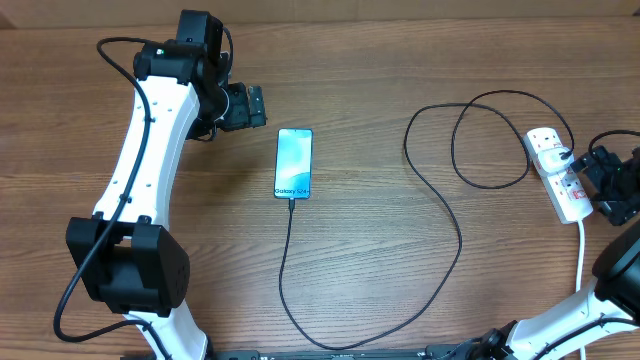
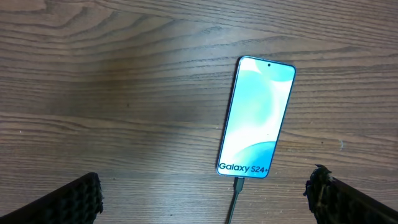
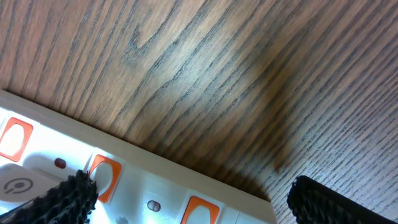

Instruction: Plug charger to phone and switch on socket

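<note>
Overhead view: the white socket (image 1: 558,178) is laid near the right edge of the table (image 1: 400,60), the black charger (image 1: 440,210) looped from it to the lit blue-white phone (image 1: 294,163) at centre. The left gripper (image 1: 262,106) and the right gripper (image 1: 595,185) are spread wide, nothing held. Orange-red switches (image 3: 104,177) are seen clearly only in the right wrist view.

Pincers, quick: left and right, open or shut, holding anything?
Left pincer: open, empty, near the phone.
Right pincer: open, empty, over the socket.
</note>
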You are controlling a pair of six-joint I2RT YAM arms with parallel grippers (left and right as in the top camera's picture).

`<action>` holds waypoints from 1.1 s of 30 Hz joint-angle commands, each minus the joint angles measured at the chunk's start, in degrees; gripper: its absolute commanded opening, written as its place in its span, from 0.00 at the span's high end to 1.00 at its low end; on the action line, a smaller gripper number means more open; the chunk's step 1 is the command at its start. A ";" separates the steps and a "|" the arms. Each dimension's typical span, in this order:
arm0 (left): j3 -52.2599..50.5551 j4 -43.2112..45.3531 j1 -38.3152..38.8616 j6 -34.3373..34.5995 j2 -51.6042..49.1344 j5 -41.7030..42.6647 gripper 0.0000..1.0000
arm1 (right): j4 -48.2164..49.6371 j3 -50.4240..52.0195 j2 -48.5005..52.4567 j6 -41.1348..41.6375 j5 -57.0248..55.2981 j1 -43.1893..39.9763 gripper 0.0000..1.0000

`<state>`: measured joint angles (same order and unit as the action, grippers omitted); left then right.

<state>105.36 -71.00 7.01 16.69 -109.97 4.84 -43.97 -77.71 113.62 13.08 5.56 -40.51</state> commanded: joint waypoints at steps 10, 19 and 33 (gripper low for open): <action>0.37 -0.09 -0.24 0.04 0.90 -0.57 0.00 | 0.81 0.57 -1.31 -1.46 1.14 0.04 0.00; 0.37 -0.09 -0.24 0.04 0.90 -0.57 0.01 | 1.42 0.57 -1.31 -1.44 1.03 0.04 0.00; 0.39 -0.11 -0.24 0.04 0.90 -0.57 0.00 | 0.37 0.63 -1.31 -2.78 0.98 0.07 0.00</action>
<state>105.36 -71.00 7.01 16.69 -109.97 4.84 -43.18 -77.56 113.62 11.31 5.50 -40.51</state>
